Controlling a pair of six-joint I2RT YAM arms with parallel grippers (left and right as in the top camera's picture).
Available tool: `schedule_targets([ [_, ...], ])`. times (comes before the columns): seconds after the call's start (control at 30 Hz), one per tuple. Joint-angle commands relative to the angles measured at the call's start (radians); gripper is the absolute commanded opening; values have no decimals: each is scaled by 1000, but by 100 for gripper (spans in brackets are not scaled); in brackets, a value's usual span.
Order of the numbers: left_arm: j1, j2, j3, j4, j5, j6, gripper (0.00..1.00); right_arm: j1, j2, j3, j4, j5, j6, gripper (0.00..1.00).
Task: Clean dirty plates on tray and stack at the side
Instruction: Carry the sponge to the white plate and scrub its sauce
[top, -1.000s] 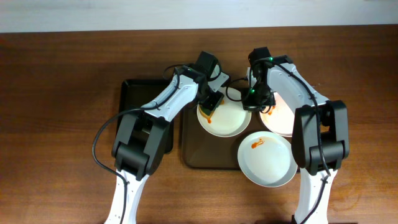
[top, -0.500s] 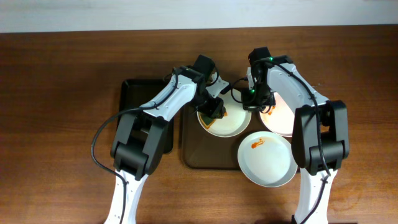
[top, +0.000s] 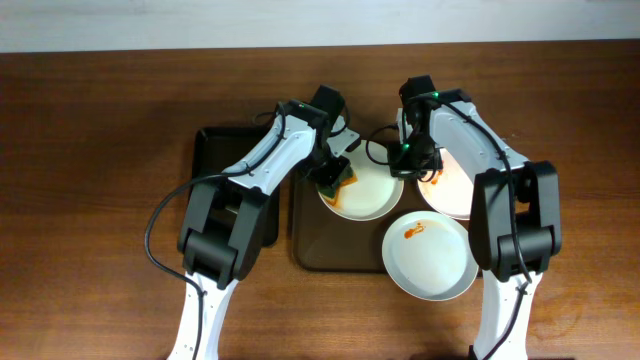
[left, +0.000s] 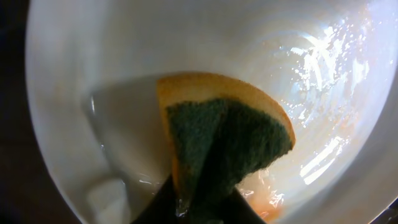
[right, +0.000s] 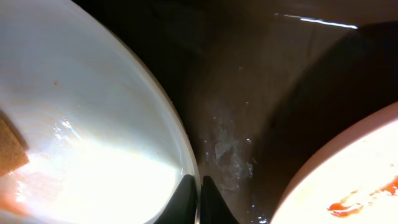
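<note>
Three white plates lie around the dark brown tray. The middle plate sits on the tray. My left gripper is shut on an orange sponge with a green scouring side and presses it onto this plate near its left rim. An orange smear shows by the sponge. My right gripper is shut on the plate's right rim, one finger on each side. A second plate with red sauce lies to the right. A third smeared plate lies at the front.
A smaller black tray sits left of the brown tray, under my left arm. The brown tray's wet floor shows between the two back plates. The front plate overhangs the tray's right front corner onto the wooden table.
My left gripper swept the sponge a little right across the middle plate and back toward its left rim. My right gripper has stayed on the rim.
</note>
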Motion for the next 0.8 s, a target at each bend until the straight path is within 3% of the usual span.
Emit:
schedule_targets([
  [0.0,8,39,-9,-21,-49,4,6,6,14,14,-1,20,4,4],
  [0.17,1,40,-22,-64,4,-48,3,6,14,14,-2,20,4,4],
  [0.33,2,40,-22,-89,288,-48,8,6,14,14,-2,20,4,4],
  [0.47,26,40,-22,-114,415,-48,8,6,14,14,-2,20,4,4],
  [0.6,77,40,-13,-119,658,-48,0,6,14,13,-2,20,4,4],
  [0.77,219,39,179,-220,623,-48,0,6,14,13,-2,20,5,4],
])
